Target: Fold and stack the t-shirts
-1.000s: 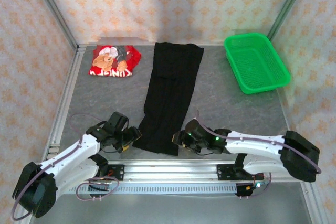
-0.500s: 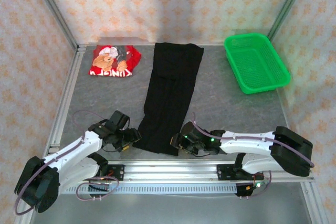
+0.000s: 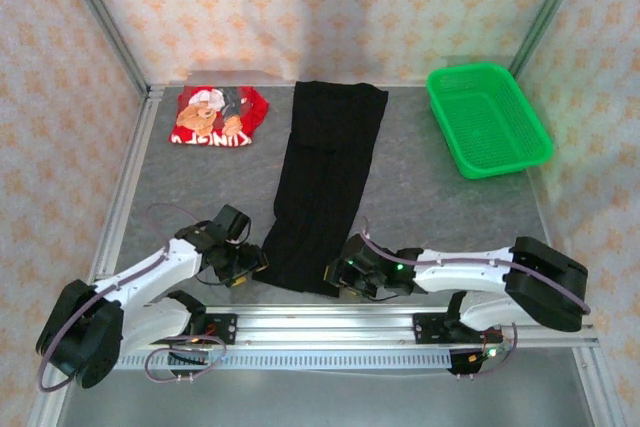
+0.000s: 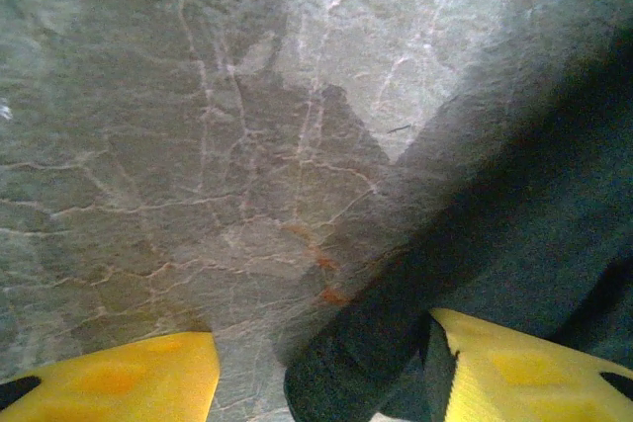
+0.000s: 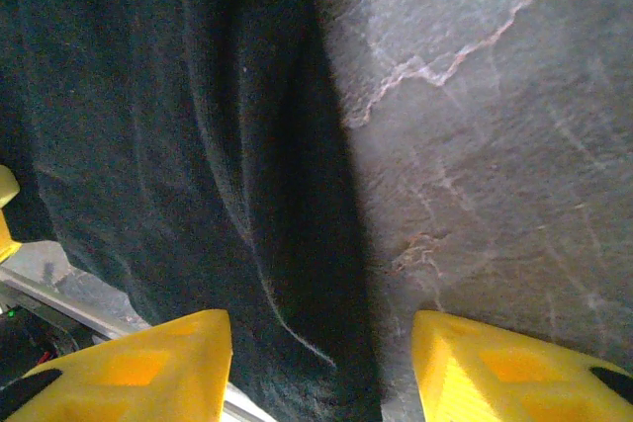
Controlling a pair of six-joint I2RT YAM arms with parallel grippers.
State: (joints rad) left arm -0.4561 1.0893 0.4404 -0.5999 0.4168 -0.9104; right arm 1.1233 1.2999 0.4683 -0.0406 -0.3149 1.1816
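Observation:
The black t-shirt (image 3: 325,177), folded into a long strip, runs from the back of the table to its near edge. My left gripper (image 3: 252,265) sits low at the strip's near left corner. In the left wrist view its open yellow fingers (image 4: 109,378) straddle the black cloth edge (image 4: 366,353). My right gripper (image 3: 335,274) is at the near right corner, also open. Its fingers (image 5: 514,363) stand on either side of the shirt's right edge (image 5: 326,323). The red t-shirt (image 3: 220,115) with a cartoon print lies folded at the back left.
A green mesh basket (image 3: 487,132) stands at the back right. The metal rail (image 3: 320,322) holding the arm bases runs along the near edge, just in front of both grippers. Grey tabletop (image 3: 440,207) lies bare between the black t-shirt and the basket.
Both grippers have closed a little at the black t-shirt's near corners. The shirts and the basket have not moved.

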